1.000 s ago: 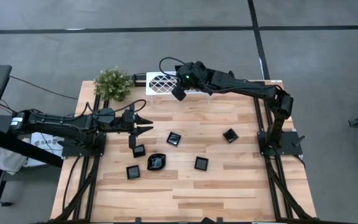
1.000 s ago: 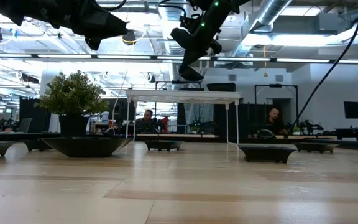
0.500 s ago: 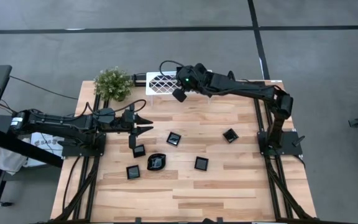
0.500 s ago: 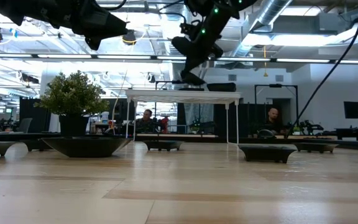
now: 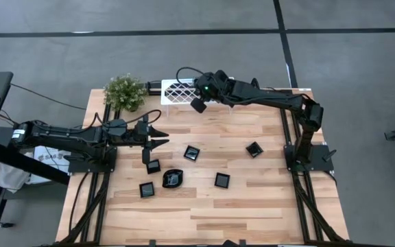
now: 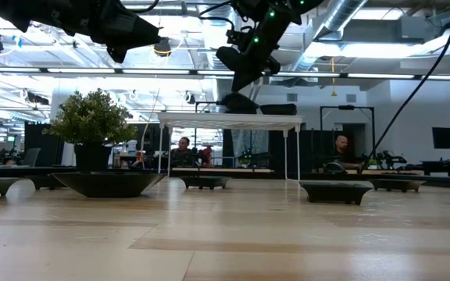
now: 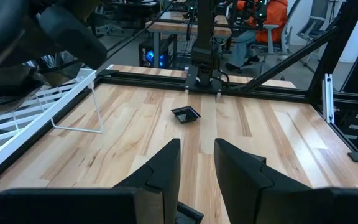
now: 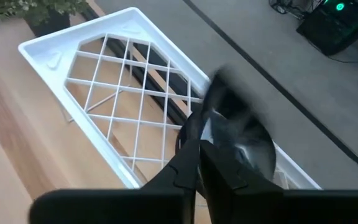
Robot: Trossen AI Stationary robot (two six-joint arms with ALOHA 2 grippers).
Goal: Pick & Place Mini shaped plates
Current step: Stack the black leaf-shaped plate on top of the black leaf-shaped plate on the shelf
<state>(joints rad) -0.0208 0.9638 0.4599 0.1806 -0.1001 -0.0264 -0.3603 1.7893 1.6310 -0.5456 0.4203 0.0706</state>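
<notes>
Right wrist view shows plate point(image 8: 238, 134) over rack point(image 8: 104, 68).

The light wooden desk point(image 5: 252, 199) carried a potted plant point(image 5: 125, 92) at its far left corner, with a white lattice rack point(image 5: 177, 92) standing on legs just beside it along the far edge. Six small black plates lay scattered mid-desk: square ones point(image 5: 192, 152) point(image 5: 254, 149) point(image 5: 222, 180) point(image 5: 153, 166) point(image 5: 146, 189) and one rounded dish point(image 5: 173, 178) among them, all apart.
</notes>
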